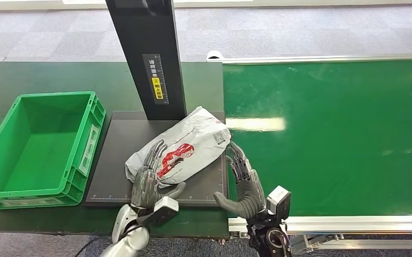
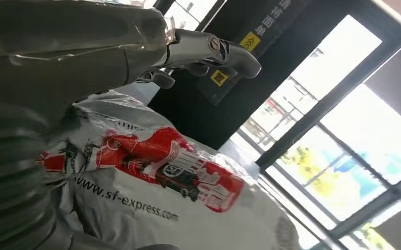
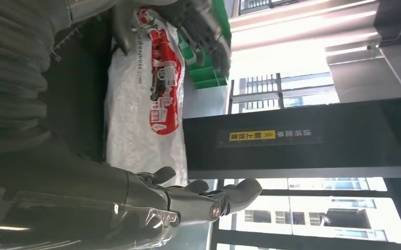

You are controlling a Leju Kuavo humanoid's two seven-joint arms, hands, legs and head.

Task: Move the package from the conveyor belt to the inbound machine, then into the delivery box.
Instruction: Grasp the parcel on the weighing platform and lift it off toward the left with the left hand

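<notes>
1. Nearest, at about 7 o'clock in the head view, the left hand [image 1: 149, 179] is held just over the near end of the package [image 1: 185, 147], fingers spread flat over its red print; it grips nothing; the left wrist view shows the fingers [image 2: 209, 49] stretched out above the printed surface.
2. At about 5 o'clock the right hand [image 1: 244, 182] stands beside the package's right edge, fingers extended and apart, thumb out to the side; it holds nothing; whether the fingertips actually touch the bag is hard to tell from here.
3. The package, a grey-white courier bag with a red graphic, lies slantwise on the dark scanning plate [image 1: 118, 160] of the inbound machine, its far end close to the foot of the black column [image 1: 150, 53].
4. At 9 o'clock the green delivery box [image 1: 6, 160] sits just beside the plate.
5. From 3 o'clock out to 1 o'clock runs the green conveyor belt [image 1: 343, 134], with a silver rail [image 1: 321, 58] along its far edge.
</notes>
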